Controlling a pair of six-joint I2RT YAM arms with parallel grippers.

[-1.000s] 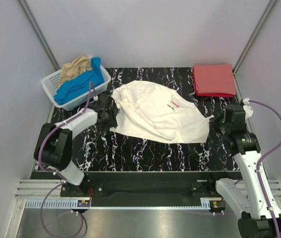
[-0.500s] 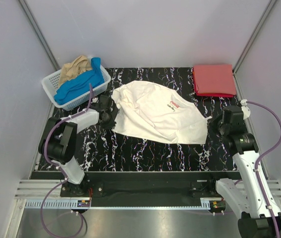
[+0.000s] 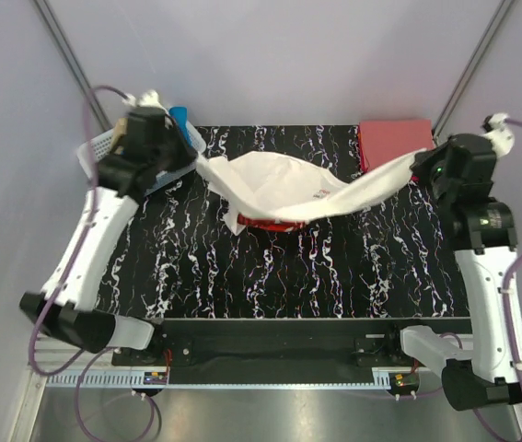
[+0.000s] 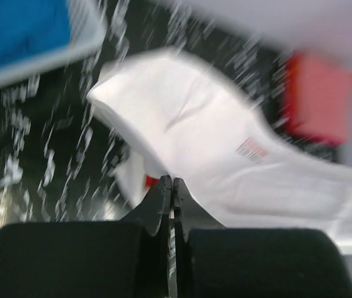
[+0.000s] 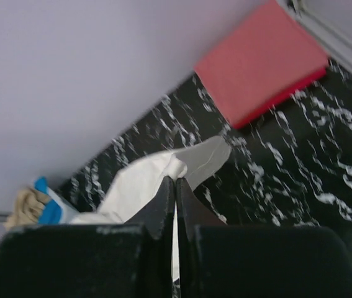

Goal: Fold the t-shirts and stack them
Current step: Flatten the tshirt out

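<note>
The white t-shirt's front edge hangs stretched in the air between my two raised grippers, sagging over the table's middle, with red print showing at its low fold. My left gripper (image 3: 191, 158) is shut on the shirt's left end; in the left wrist view the fingertips (image 4: 172, 181) pinch white cloth (image 4: 194, 118). My right gripper (image 3: 423, 158) is shut on the right end, and cloth (image 5: 144, 180) bunches at its tips (image 5: 176, 180). The red t-shirt (image 3: 394, 145) lies folded at the back right corner (image 5: 262, 59).
The white lattice basket (image 3: 98, 147) stands at the back left, mostly hidden behind my left arm, with a blue tee (image 3: 179, 118) poking out. The right wrist view shows blue (image 5: 48, 210) and tan (image 5: 25, 202) cloth there. Grey walls close in the black marbled table (image 3: 270, 276).
My left gripper closed on the white t-shirt's left edge. Both arms then rose and spread apart, lifting the shirt's front edge off the table and pulling it taut.
</note>
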